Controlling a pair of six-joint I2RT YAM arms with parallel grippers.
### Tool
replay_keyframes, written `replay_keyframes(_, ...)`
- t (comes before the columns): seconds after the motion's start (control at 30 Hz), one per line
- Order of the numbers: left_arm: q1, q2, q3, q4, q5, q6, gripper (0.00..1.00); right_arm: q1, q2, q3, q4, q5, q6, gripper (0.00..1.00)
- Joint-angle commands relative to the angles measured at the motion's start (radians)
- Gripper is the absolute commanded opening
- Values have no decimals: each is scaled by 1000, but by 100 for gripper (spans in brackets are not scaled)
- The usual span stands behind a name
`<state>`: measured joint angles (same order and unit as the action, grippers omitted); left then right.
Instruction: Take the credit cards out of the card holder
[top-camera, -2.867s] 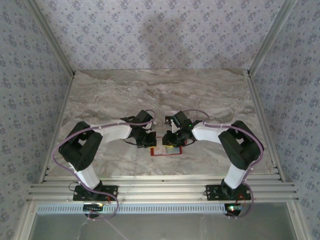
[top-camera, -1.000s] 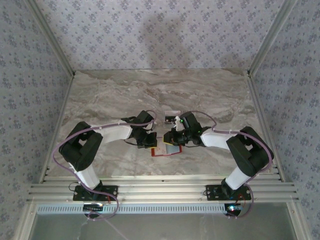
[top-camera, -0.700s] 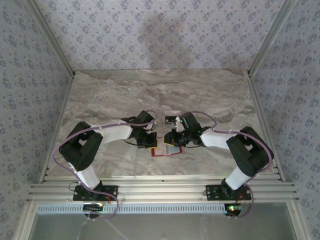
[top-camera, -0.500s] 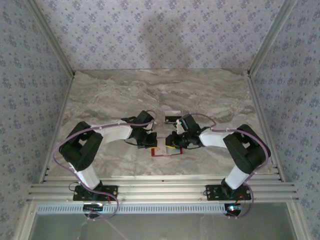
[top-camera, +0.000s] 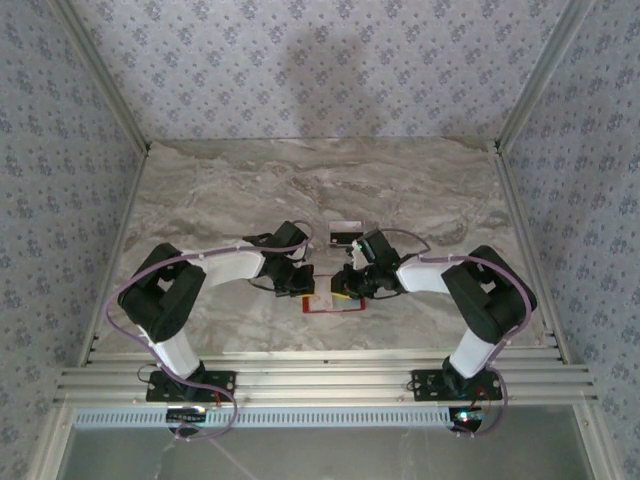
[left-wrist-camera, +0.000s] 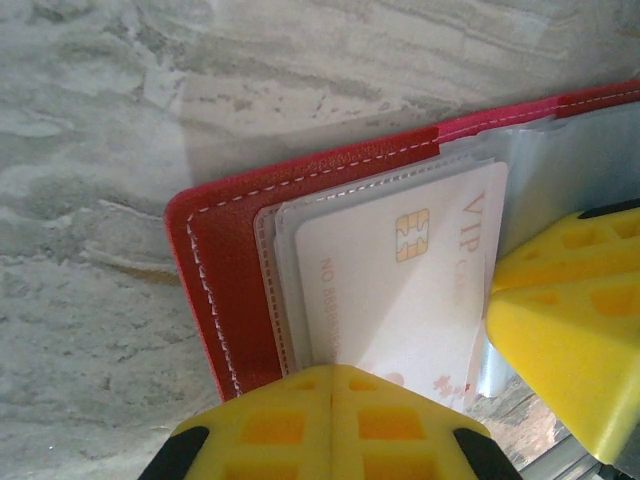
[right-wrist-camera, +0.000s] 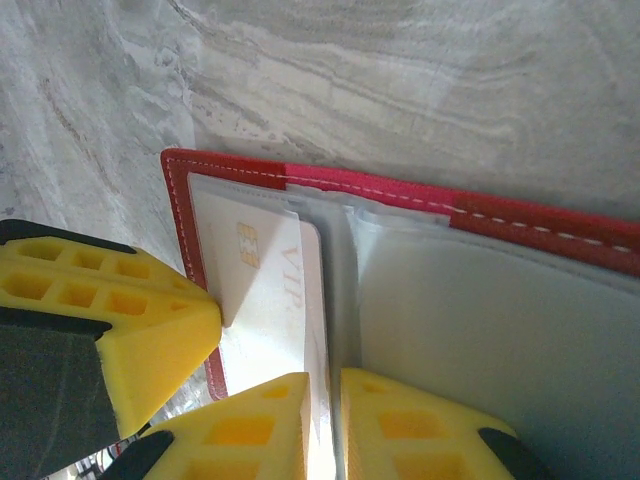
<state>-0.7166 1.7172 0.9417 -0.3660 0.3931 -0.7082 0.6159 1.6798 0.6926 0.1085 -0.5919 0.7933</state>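
The left gripper (left-wrist-camera: 330, 372) is clenched, its yellow fingertips together and pressed down on the open card holder (left-wrist-camera: 215, 260) at the holder's 9 o'clock end. The right gripper (right-wrist-camera: 330, 385) stands over the middle fold, its jaws nearly closed with only a thin slit between them. The edge of the white card (right-wrist-camera: 265, 290) and the lip of a clear sleeve (right-wrist-camera: 480, 320) run into that slit, but I cannot tell whether anything is pinched.

The white card, with a gold chip and "VIP" lettering, sits in the holder's left pocket, partly under clear plastic. The sleeve at 3 o'clock of it looks greyish and its contents cannot be made out.

From above, the red card holder (top-camera: 335, 306) lies flat on the marble-patterned counter (top-camera: 240, 190), toward 6 o'clock and between the two arms. A dark card (top-camera: 345, 234) with a pale strip lies loose on the counter at 12 o'clock from the holder, apart from it. Flower-print walls (top-camera: 300, 60) enclose the counter on three sides, and an aluminium rail (top-camera: 320, 380) runs along the near edge.
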Motion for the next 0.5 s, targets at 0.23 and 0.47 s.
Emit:
replay_keyframes(0.23, -11, 10, -1, -45, -25, -2, 5, 9, 8, 6, 37, -38, 7, 11)
replay_keyframes(0.47, -11, 10, -3, -43, -26, -3, 5, 0, -23, -9, 31, -21, 3, 2)
